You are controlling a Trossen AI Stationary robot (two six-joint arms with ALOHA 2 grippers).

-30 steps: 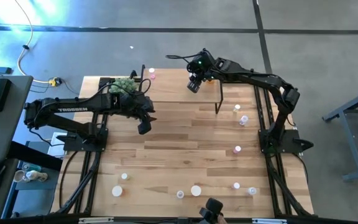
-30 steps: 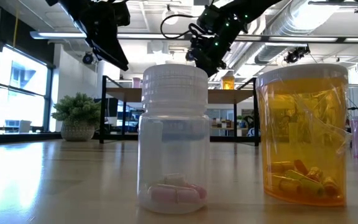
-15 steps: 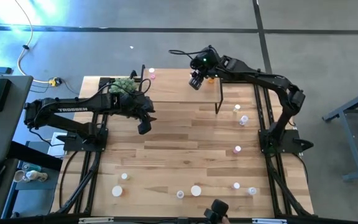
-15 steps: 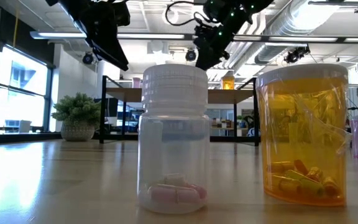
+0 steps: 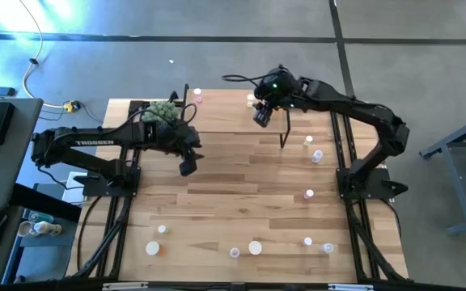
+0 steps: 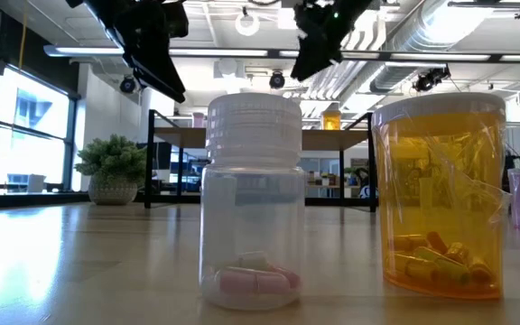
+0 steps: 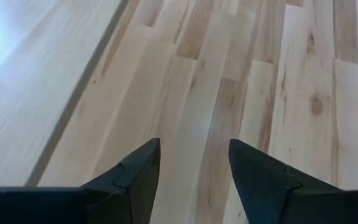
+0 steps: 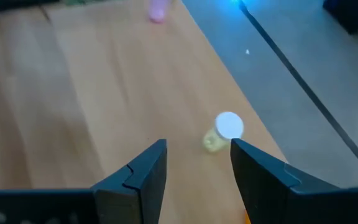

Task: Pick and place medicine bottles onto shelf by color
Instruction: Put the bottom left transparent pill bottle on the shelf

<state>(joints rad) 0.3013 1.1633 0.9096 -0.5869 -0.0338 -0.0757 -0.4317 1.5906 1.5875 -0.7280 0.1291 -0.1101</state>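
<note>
The shelf (image 5: 233, 113) stands at the table's far middle, with a light wooden top and black legs. On its top stand a pink bottle (image 5: 197, 97), a yellow-green bottle (image 5: 251, 100) and an orange bottle (image 6: 331, 119). My right gripper (image 5: 261, 117) hangs open and empty above the shelf top, just near of the yellow-green bottle (image 8: 225, 130); its fingers (image 8: 148, 168) touch nothing. My left gripper (image 5: 187, 166) hangs open and empty above bare table left of centre (image 7: 194, 146). Several loose white-capped bottles stand on the table.
Loose bottles stand right of the shelf (image 5: 309, 141) (image 5: 317, 155), at mid right (image 5: 309, 194), and along the near edge (image 5: 152, 248) (image 5: 255, 247) (image 5: 328, 249). A whitish bottle (image 6: 251, 199) and an orange bottle (image 6: 441, 194) stand close to the low camera. A small plant (image 5: 160, 109) sits at the shelf's left end.
My right gripper has risen and gone toward the table's right edge above the shelf. The yellow-green bottle now shows on the shelf top where the gripper stood.
</note>
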